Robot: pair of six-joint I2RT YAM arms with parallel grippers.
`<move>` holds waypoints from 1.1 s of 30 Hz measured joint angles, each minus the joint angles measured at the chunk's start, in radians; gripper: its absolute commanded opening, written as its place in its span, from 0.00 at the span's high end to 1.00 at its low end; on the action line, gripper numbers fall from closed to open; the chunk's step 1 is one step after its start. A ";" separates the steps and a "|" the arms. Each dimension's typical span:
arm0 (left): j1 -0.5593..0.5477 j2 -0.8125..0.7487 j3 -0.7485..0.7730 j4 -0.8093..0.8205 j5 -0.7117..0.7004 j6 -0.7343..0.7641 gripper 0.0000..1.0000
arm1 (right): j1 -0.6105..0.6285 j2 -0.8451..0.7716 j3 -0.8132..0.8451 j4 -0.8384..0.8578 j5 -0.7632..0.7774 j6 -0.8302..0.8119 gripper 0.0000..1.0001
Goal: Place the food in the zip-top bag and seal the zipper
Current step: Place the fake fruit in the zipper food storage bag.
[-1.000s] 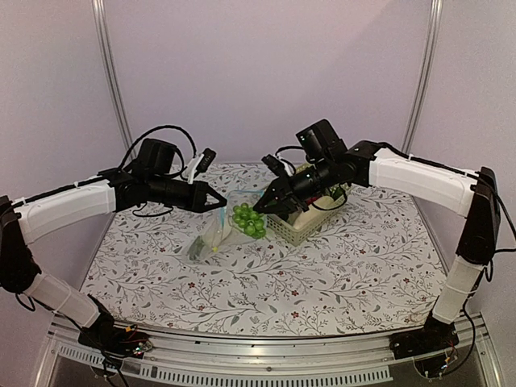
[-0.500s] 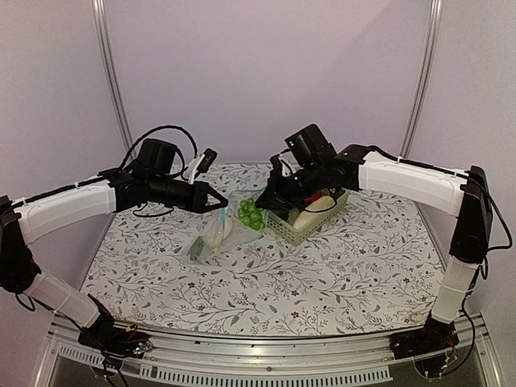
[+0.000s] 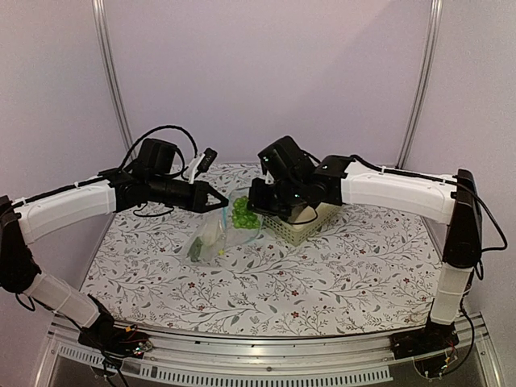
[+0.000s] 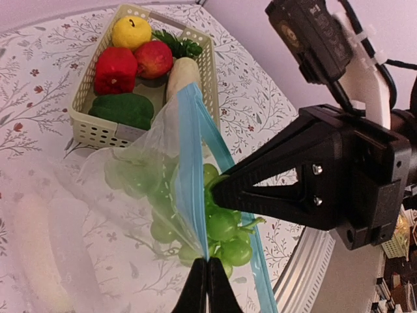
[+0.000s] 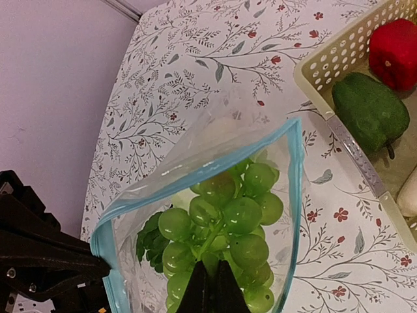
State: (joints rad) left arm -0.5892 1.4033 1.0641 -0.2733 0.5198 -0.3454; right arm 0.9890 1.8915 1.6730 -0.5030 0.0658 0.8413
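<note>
Left gripper [image 4: 207, 287] is pinching the zipper [image 4: 189, 163], its jaws clenched tight on the light-blue strip and lifting that edge of the zip-top bag [image 3: 211, 240] off the flower-printed table [image 3: 339, 282]. The right gripper [image 5: 210, 290] is clamping the stem of a bunch of green grapes [image 5: 228, 218], jaws closed on it. The bunch is hanging in the bag's open mouth, between the two blue lips, with its lower grapes showing through the clear film.

The bag is sitting a little left of the table's middle, toward the far edge. Its lower part is lying on the surface and its mouth is facing right. A long pale piece [image 4: 32, 241], too blurred to name, is resting inside it, and a dark green leafy piece [image 5: 148, 244] is lying beside the grapes.

The pale lattice basket [image 4: 91, 134] is standing just right of the bag, near the far edge; whether film and basket wall are touching I cannot tell. It is holding five pieces:
- A white radish [image 4: 182, 73] is lying along one long wall with its leafy top pointing away from the bag.
- A green bell pepper [image 4: 127, 109] is filling the end nearest the bag.
- A red bell pepper [image 4: 115, 68] is sitting behind the green one.
- A red round fruit [image 4: 155, 59] is sitting next to the red pepper.
- A yellow apple [image 4: 130, 31] is sitting at the farthest end.
</note>
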 measured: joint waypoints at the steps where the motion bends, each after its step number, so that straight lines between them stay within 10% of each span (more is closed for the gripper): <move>1: 0.000 0.000 0.000 0.000 0.001 0.000 1.00 | 0.006 0.009 0.004 0.005 0.019 0.000 1.00; 33: -0.002 0.039 -0.003 0.041 0.047 -0.034 1.00 | 0.024 0.179 0.129 0.154 0.067 0.113 1.00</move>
State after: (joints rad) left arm -0.5911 1.4422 1.0611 -0.2321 0.5663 -0.3790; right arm 1.0130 2.0705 1.8015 -0.3489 0.1329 0.9543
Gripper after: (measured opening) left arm 0.004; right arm 0.019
